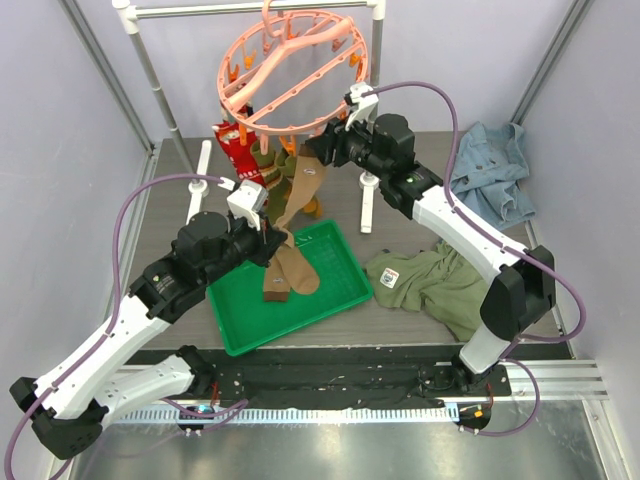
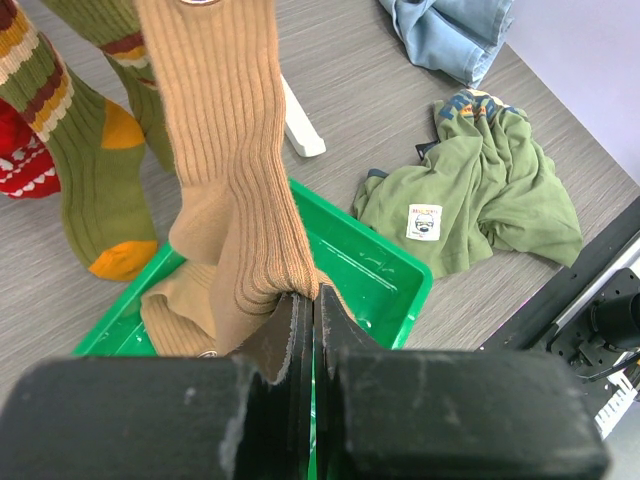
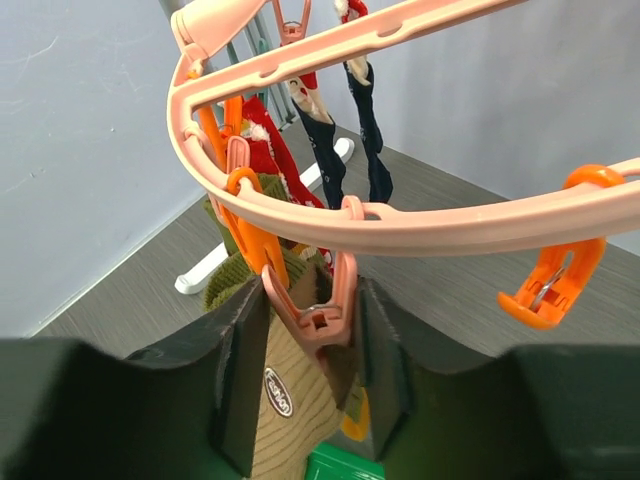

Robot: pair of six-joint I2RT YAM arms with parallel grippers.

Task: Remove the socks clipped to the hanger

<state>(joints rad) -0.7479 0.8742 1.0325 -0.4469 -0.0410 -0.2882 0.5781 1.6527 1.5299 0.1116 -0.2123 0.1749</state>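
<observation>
While the tan sock (image 1: 300,195) is hanging cuff-up from a pink peg (image 3: 320,315) of the hanger (image 3: 420,225), toe trailing into the green tray (image 2: 390,270), we are clamping our left gripper (image 2: 315,300) shut on its lower half and squeezing that peg with our right gripper (image 3: 312,330), above a grey wood-grain table (image 2: 380,90); the cuff's oval label (image 3: 277,392) is showing too blurred to read

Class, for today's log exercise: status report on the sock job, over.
Left gripper shut on tan sock over tray. Right gripper astride its pink peg, squeeze unclear. Sock top clipped to hanger. Nothing blocking.
</observation>
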